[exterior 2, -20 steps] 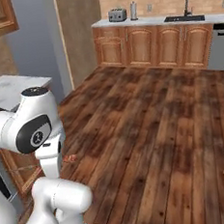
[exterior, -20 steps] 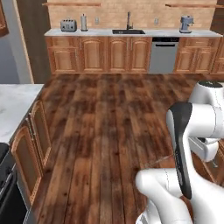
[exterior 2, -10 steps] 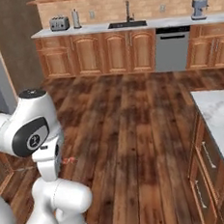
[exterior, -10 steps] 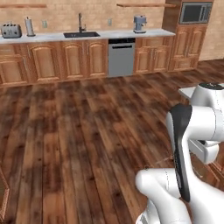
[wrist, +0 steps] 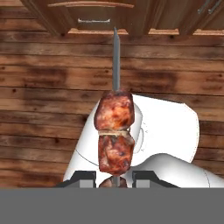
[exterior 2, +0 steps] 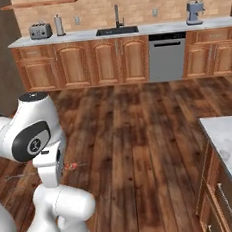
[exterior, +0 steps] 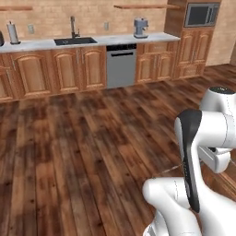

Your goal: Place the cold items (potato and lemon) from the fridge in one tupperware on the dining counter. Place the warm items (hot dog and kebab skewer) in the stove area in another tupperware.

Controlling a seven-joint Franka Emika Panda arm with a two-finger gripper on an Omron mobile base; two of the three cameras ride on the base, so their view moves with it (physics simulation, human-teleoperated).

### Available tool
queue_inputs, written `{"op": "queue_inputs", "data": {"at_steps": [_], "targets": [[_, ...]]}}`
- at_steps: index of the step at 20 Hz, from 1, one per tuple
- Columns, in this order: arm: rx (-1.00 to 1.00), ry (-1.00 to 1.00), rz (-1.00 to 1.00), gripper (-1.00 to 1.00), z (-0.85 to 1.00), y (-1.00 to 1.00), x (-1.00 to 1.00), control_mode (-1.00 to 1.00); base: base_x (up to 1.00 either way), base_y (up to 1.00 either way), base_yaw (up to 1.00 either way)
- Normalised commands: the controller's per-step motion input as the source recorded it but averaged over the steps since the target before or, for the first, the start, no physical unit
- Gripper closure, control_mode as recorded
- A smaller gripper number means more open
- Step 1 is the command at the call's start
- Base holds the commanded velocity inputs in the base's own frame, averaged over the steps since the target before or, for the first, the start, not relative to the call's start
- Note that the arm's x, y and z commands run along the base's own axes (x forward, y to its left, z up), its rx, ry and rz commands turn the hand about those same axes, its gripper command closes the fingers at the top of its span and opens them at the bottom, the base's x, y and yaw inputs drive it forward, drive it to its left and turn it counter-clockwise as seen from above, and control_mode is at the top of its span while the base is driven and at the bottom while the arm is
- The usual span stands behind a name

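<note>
Browned meat chunks sat threaded on the thin grey rod of the kebab skewer (wrist: 115, 127), which stood between the finger tips of the gripper (wrist: 114, 180) above the plank floor (wrist: 39, 100). The jaws stood apart on either side of a meat chunk. The skewer was probably light and stiff, the rod slick and narrow and so apt to pivot or slip; a hold on the meat, as here, seemed the steadiest.
</note>
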Motion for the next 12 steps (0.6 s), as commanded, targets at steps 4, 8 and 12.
{"op": "queue_inputs", "data": {"at_steps": [4, 8, 12], "targets": [[0.00, 0.00, 0.00, 1.00, 0.00, 0.00, 0.00, 1.00, 1.00, 0.15, -0.19], [0.00, 0.00, 0.00, 1.00, 0.00, 0.00, 0.00, 1.00, 1.00, 0.09, -0.19], [0.00, 0.00, 0.00, 1.00, 0.00, 0.00, 0.00, 1.00, 1.00, 0.00, -0.17]]}}
